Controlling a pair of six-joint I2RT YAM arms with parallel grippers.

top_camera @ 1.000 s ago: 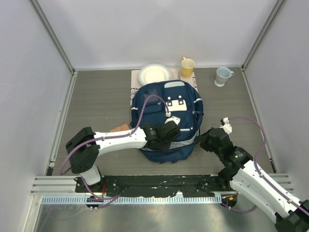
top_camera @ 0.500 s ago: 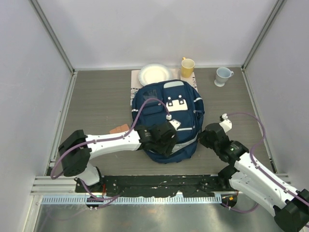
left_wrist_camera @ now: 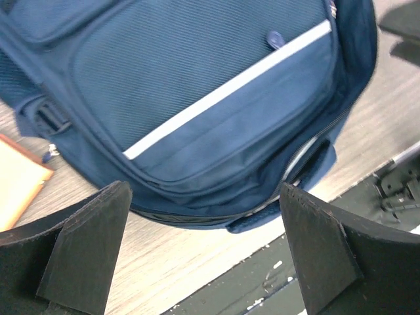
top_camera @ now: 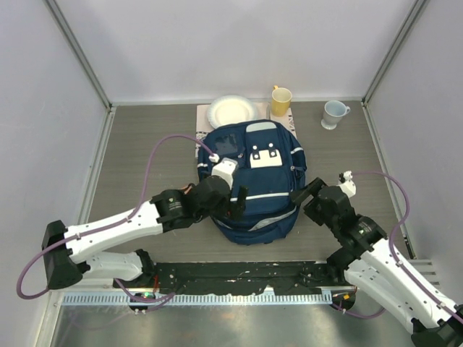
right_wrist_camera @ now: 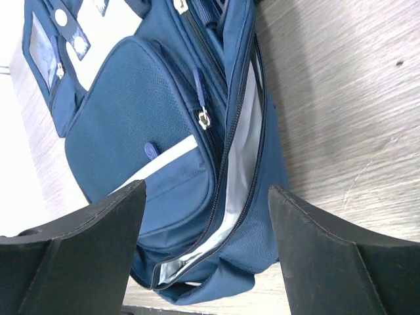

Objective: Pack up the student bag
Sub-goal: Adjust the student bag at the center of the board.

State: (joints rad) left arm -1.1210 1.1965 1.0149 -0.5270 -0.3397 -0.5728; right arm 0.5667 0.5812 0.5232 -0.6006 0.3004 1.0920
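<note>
**Both my grippers hang open at the near side of the navy backpack**

My left arm stretches in from the near left corner across the wooden table [top_camera: 130,159]. My left gripper [top_camera: 237,205] hangs over the near left part of the student bag [top_camera: 271,184]. Its fingers are spread wide and nothing is between them. In my left wrist view, a flat orange-edged thing [left_wrist_camera: 18,187] lies on the table just left of the bag. I cannot tell what it is.

The bag is large, navy blue and lies flat in the middle of the table with its front pockets facing up. A white patch with buckles [top_camera: 265,156] sits on its upper front. A thin white stripe [left_wrist_camera: 230,88] crosses the lower pocket. Along the bag's near right edge the main zip gapes, showing a strip of pale grey lining [right_wrist_camera: 244,141].

My right gripper [top_camera: 305,196] is just beside the bag's right edge and points towards that opening. Its fingers are also apart and hold nothing.

At the far edge of the table, from left to right, there is a white plate [top_camera: 231,110] on a pale mat, close behind the bag. Next to it is a yellow mug [top_camera: 281,100]. A pale mug [top_camera: 333,113] stands further right, on its own.
</note>
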